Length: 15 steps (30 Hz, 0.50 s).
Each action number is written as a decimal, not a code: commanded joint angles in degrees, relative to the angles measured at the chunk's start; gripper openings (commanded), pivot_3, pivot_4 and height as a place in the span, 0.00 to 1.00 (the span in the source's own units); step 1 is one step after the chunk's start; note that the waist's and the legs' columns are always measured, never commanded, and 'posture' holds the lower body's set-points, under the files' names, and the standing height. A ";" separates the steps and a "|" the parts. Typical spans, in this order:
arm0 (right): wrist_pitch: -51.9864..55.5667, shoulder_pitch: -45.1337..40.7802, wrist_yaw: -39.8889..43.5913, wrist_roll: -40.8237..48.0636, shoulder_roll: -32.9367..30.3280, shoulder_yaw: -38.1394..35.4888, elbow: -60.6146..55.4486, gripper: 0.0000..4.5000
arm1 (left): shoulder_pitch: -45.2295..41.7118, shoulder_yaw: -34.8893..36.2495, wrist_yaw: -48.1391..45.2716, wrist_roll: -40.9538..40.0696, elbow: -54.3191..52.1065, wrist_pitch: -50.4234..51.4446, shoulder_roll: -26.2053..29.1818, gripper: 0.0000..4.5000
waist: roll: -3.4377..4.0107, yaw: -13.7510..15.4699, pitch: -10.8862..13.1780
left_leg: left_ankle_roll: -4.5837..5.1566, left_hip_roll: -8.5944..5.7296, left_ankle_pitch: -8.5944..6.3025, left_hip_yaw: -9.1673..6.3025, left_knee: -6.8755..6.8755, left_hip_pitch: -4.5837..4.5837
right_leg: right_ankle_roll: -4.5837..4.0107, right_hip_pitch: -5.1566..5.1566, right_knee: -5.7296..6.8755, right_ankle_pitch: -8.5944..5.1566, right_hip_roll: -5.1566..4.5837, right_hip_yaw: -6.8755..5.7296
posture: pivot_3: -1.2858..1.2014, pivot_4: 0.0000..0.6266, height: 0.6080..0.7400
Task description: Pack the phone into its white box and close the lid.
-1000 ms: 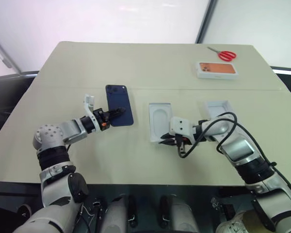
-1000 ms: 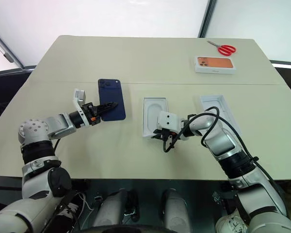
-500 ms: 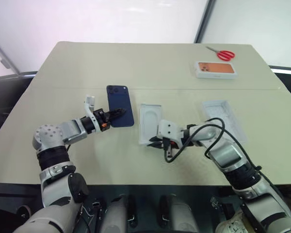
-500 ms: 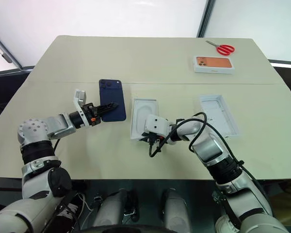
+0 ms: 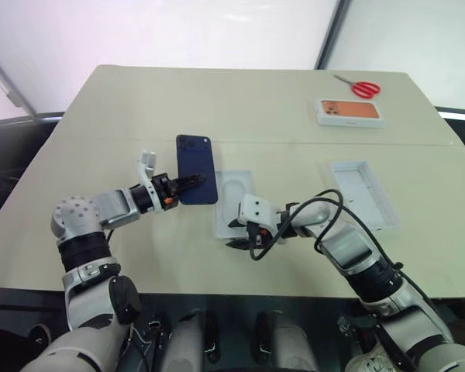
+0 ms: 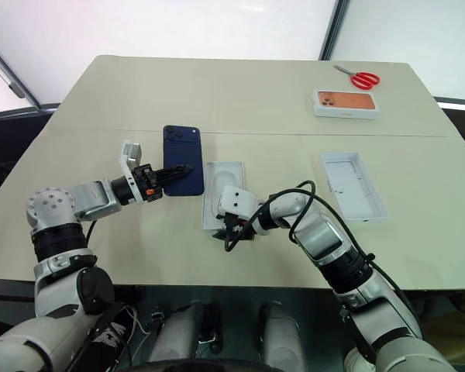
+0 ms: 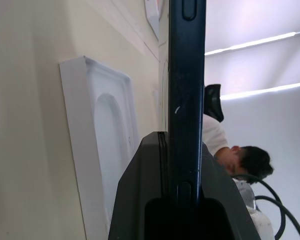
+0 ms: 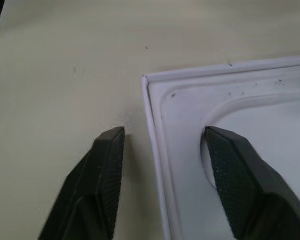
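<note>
My left jaws are clamped on the lower end of the phone. It sits left of centre in the head views, back to the camera, with its camera cluster at the top; I judge it is lifted off the worktop rather than lying on it. Just beside it, toward the centre of the frame, lies the recessed white tray. The tray's long axis runs up the frame, nearly parallel to the phone's, so the phone needs only a short sideways carry and a lay-flat, with no real turn. My right jaws are parted and grip nothing. They straddle the tray's near corner, one finger on the bare worktop outside the rim and the other over the tray's floor. The left arm carries the phone and is the nearer one for placing it; the right sits low in the centre of the frame and should probably clear that corner first. The lid lies well apart at centre right, its long axis also running up the frame, closer to my right arm.
</note>
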 commanded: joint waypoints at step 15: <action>3.30 -1.75 3.35 8.63 -13.89 -11.24 -4.74 0.55 | 2.32 -4.54 0.17 -2.64 -6.13 1.36 -5.19 0.00 | -0.02 0.43 0.03 | 0.10 -0.15 -0.07 -0.01 -0.05 -0.11 | -0.01 -0.10 -0.02 0.01 -0.23 -0.05 | 0.52 0.24 0.98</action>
